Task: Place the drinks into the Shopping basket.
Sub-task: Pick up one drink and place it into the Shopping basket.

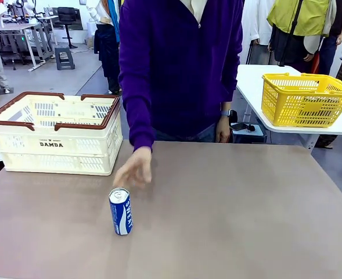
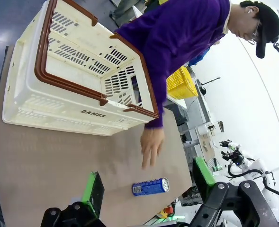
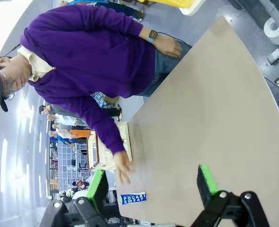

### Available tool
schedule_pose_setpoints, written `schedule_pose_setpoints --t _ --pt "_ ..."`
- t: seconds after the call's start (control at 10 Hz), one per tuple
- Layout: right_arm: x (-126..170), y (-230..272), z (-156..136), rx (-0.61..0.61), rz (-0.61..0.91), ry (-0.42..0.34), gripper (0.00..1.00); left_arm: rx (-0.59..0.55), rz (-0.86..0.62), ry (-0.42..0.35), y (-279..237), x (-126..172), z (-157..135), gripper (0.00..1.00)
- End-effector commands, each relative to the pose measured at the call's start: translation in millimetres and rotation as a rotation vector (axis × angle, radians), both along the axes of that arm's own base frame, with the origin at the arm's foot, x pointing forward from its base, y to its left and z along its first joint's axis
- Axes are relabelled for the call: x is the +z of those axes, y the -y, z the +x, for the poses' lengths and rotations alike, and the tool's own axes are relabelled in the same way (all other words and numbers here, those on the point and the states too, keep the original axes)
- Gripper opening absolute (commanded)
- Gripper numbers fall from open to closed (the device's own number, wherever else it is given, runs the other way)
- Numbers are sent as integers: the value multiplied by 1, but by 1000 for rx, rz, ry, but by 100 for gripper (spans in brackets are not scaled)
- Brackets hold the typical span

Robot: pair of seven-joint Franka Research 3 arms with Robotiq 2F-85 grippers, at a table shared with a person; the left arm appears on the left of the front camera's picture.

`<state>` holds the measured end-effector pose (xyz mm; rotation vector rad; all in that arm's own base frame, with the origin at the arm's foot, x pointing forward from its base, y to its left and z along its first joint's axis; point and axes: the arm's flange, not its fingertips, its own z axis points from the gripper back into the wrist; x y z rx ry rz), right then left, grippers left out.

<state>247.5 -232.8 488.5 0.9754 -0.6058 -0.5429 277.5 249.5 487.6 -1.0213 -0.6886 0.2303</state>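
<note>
Front view: the blue can [image 1: 121, 211] stands upright on the brown table [image 1: 234, 215], left of centre on the robot's side, "SWEAT" running down its side. A person's hand [image 1: 134, 168], blurred, hangs just beyond the can's top, close but apart from it. The cream basket [image 1: 72, 152] sits at the table's far left, beyond the can. From the left wrist, the left gripper [image 2: 145, 166] is spread wide above the table, nothing between its green pads. The right gripper [image 3: 152, 170] is likewise wide apart and holds nothing.
</note>
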Motion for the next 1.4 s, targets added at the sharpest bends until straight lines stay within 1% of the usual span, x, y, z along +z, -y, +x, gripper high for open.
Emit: schedule_pose_setpoints --t 0.0,0.1,0.2,0.3,0.4,0.5,0.6,0.7,0.8,0.9,1.0,1.1,1.2,1.3 --pt "1 2 2 10 -1 41 100 0 0 0 0 0 0 100" --pt "1 2 2 10 -1 41 100 14 -21 -141 10 18 0 100" --pt "1 2 2 10 -1 41 100 -69 45 -197 43 48 2 100" --pt "1 2 2 10 -1 41 100 -147 201 -230 93 76 -3 100" --pt "1 2 2 10 -1 41 100 -233 358 -229 148 98 -3 100" --pt "1 2 2 10 -1 41 100 -383 537 -210 209 115 3 100" --pt "1 2 2 10 -1 41 100 -468 675 -214 262 118 13 100" --pt "1 2 2 10 -1 41 100 -582 793 -231 313 110 20 100" --pt "1 2 2 10 -1 41 100 -643 882 -232 362 100 17 100" --pt "1 2 2 10 -1 41 100 -682 960 -222 412 83 10 100" --pt "1 2 2 10 -1 41 100 -792 999 -242 449 65 -5 100" --pt "1 2 2 10 -1 41 100 -798 1032 -261 478 47 -13 100" --pt "1 2 2 10 -1 41 100 -771 1048 -314 491 32 -12 100" --pt "1 2 2 10 -1 41 100 -823 994 -243 479 52 -23 100"
